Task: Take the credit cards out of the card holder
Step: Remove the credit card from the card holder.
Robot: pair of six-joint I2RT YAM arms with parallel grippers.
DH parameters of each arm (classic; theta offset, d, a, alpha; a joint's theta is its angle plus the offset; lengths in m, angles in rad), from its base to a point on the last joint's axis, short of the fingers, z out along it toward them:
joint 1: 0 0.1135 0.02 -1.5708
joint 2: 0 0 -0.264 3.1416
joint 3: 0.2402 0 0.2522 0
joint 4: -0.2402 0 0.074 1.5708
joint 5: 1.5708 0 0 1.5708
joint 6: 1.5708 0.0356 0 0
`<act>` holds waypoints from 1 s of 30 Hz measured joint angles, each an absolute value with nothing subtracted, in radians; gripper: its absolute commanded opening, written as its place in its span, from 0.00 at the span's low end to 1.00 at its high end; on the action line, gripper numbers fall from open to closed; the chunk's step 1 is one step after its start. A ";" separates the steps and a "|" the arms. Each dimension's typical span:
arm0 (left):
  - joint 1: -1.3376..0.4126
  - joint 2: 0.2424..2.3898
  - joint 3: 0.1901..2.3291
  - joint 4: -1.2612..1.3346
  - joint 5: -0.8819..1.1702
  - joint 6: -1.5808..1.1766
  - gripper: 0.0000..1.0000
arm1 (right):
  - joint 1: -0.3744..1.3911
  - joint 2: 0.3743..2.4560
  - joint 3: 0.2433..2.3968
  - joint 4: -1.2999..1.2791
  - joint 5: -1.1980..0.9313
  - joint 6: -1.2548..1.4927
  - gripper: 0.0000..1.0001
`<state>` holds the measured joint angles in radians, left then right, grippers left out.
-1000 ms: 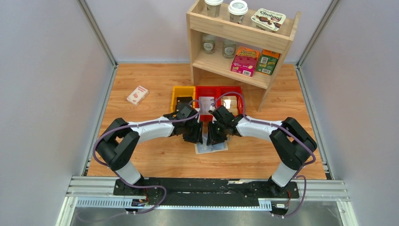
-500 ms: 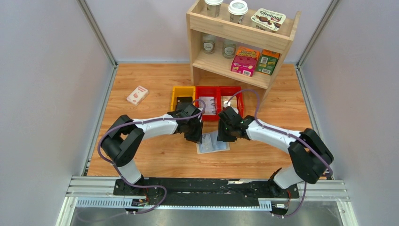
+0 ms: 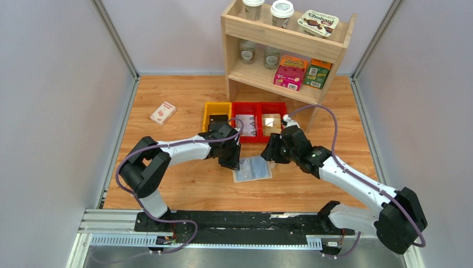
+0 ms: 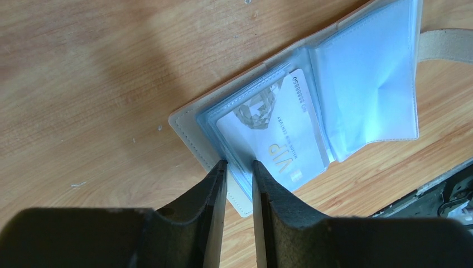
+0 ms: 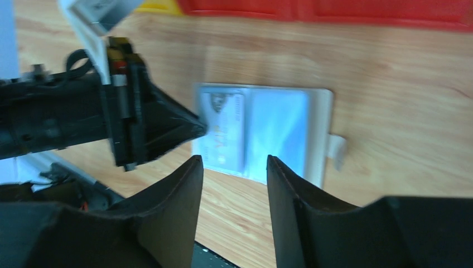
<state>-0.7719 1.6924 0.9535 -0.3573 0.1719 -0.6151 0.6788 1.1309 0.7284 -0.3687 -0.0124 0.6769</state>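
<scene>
Cream holder lies open mid-counter toward the near edge, left jaws part open, tips resting on its left part, right jaws released and empty above it; best to pin it firmly while the right pinches the VIP card and draws it out flat.

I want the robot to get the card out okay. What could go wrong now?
1. The left gripper seems to press on the wallet from above, not grip the card. Pulling might lift the whole wallet.
2. The right gripper hangs open, touching nothing, so only the left one pins the wallet down; it could slide.
3. The card sits inside a clear sleeve, so a gripper might grab the sleeve too.
</scene>
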 measured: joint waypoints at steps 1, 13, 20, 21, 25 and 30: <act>-0.772 1.691 0.951 -0.355 0.171 -0.616 0.31 | 0.680 1.145 0.728 -0.330 -0.048 0.667 0.42; -0.773 1.668 0.926 -0.347 0.156 -0.627 0.30 | 0.680 1.450 0.728 -0.095 -0.292 0.669 0.36; -0.773 1.663 0.916 -0.336 0.157 -0.638 0.28 | 0.677 1.611 0.728 -0.066 -0.335 0.716 0.36; -0.772 1.662 0.914 -0.335 0.157 -0.641 0.27 | 0.671 1.616 0.731 -0.061 -0.351 0.720 0.36; -0.772 1.661 0.910 -0.326 0.161 -0.648 0.15 | 0.669 1.626 0.732 -0.026 -0.396 0.729 0.33; -0.767 1.657 0.909 -0.331 0.167 -0.652 0.00 | 0.663 1.612 0.700 0.033 -0.439 0.730 0.30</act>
